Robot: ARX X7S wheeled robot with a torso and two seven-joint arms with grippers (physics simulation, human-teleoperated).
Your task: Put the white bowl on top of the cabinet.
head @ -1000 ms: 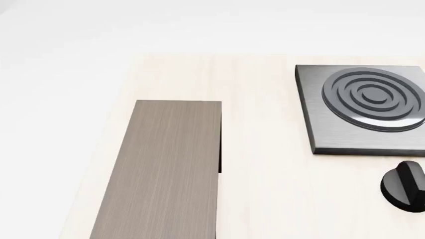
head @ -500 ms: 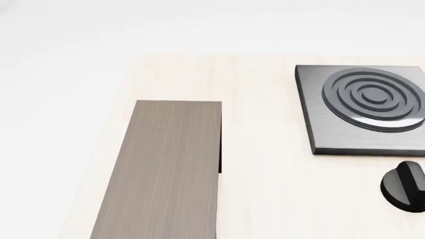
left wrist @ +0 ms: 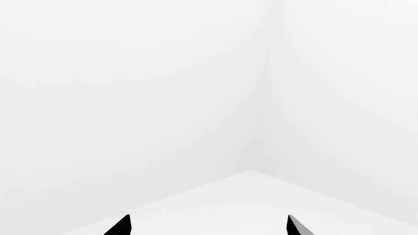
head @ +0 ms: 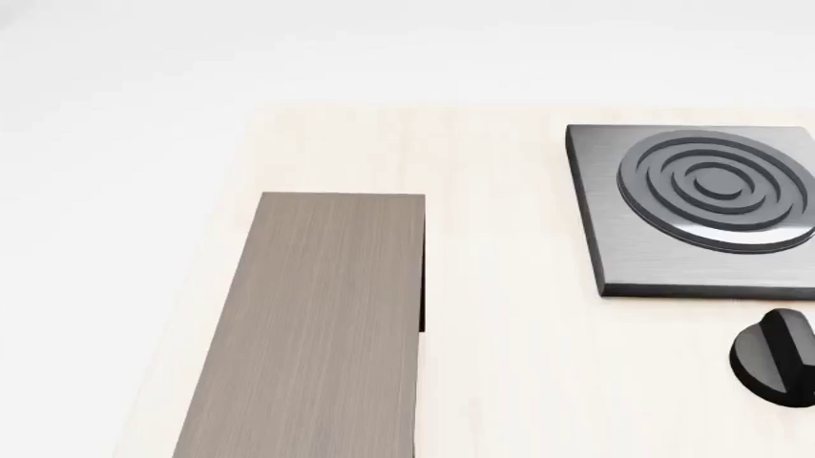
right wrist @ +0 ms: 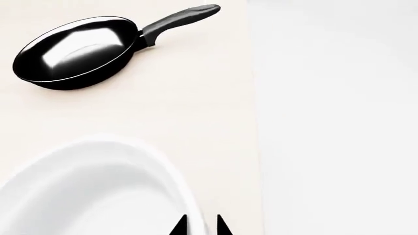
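White bowl: one, seen only in the right wrist view, sitting on the pale wooden table close under that camera, its thick rim curving across the lower part of the frame. One black frying pan lies on the same table well apart from the bowl, its single dark handle pointing toward the table's edge. The right gripper shows as two dark fingertips close together, straddling the bowl's rim band; whether they actually pinch the rim I cannot tell.

From the head view, one cabinet stands on the table, its grey-brown wood-grain top bare and one dark side showing as a narrow strip. One square grey stove plate with concentric rings sits well apart from the cabinet, and one black round knob lies just beside the plate, cut by the frame edge. Neither arm nor the bowl appears in this view.

The left gripper shows two black fingertips set wide apart with nothing between them, facing plain white walls and floor
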